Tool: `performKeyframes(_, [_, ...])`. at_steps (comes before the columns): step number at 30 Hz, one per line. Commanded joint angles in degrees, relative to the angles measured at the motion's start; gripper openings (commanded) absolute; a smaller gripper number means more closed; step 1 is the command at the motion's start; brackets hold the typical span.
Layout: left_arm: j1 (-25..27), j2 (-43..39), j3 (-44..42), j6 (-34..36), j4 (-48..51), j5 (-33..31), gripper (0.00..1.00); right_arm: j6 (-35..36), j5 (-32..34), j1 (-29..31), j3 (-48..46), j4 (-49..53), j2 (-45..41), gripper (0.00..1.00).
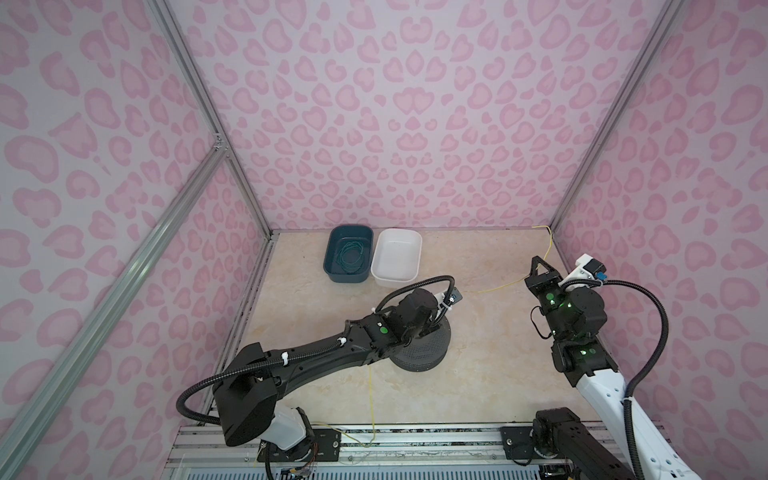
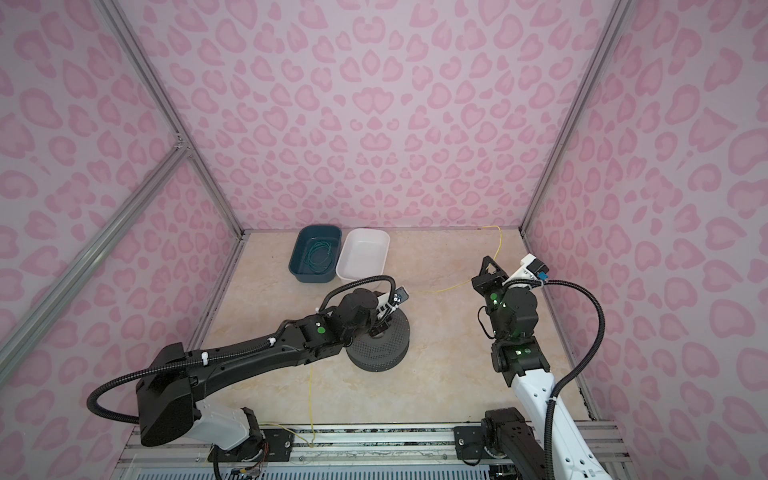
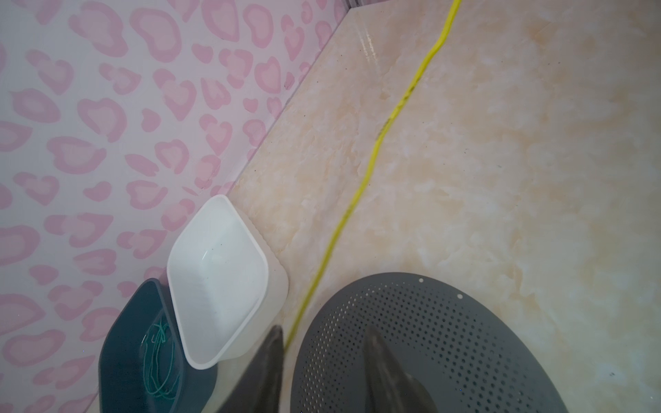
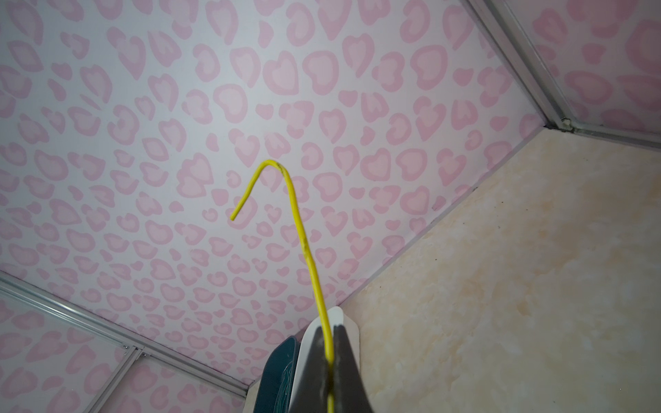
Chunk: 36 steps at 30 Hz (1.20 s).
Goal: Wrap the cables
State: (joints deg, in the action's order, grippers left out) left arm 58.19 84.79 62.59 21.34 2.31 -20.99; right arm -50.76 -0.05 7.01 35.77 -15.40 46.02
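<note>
The right gripper is pressed together on the yellow cable. The wire is pinched between its two fingertips, runs out past them and hooks over to a free end. In both top views a longer stretch leaves the other side of that gripper and sags across the table toward the left gripper.

The left gripper's fingers are spread. One is above the perforated grey disc and the other is off its rim. The cable comes in between them, close against the outer finger and well apart from the one over the disc, then drops out of sight at the disc's edge.

There are two grippers, one disc and two bins. There is one yellow cable, as far as it can be followed, and one green coil. The bins sit side by side just past the left gripper's outer finger. The white bin is nearer it, and the teal bin beyond holds the coil.

In both top views the left gripper's fingers are hidden beneath its own wrist, and so is the cable's path there. A yellow stretch shows again on the disc's near side, running to the front rail — whether any of it is wound on the disc cannot be told. In the right wrist view the bins are only slivers behind the fingers.
</note>
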Motion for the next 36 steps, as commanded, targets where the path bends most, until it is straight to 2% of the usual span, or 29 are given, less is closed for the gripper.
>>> performKeyframes(1, [-0.2, -2.7, 3.0, 1.5, 1.9, 2.6, 0.58, 0.1, -0.7, 0.1, -1.0, -1.4, -0.8, 0.00])
performKeyframes(5, [-0.2, -4.2, 7.6, 1.1, 3.3, 7.6, 0.61, 0.5, -1.0, 0.7, -1.8, -0.1, -1.8, 0.00])
performKeyframes(8, [-0.2, -2.8, 12.4, 1.0, 3.7, 13.8, 0.62, 0.8, -1.0, 1.8, -2.0, 0.2, -2.2, 0.00])
performKeyframes(11, [0.1, 1.5, 18.3, 0.1, 3.3, 19.7, 0.60, 0.8, -0.7, 3.2, -2.0, 0.5, -2.2, 0.00])
performKeyframes(17, [2.1, 11.9, 23.8, -3.2, -1.1, 25.7, 0.56, -0.2, -0.3, 5.6, -2.2, 0.2, -2.2, 0.00])
performKeyframes(25, [4.2, 16.9, 21.2, -7.9, -10.9, 25.8, 0.52, -2.2, -0.9, 8.1, -3.1, 0.3, -3.0, 0.00])
performKeyframes(36, [4.2, 19.4, 18.1, -12.6, -21.2, 21.4, 0.31, -4.4, -0.3, 10.0, -4.8, 0.8, -6.0, 0.00])
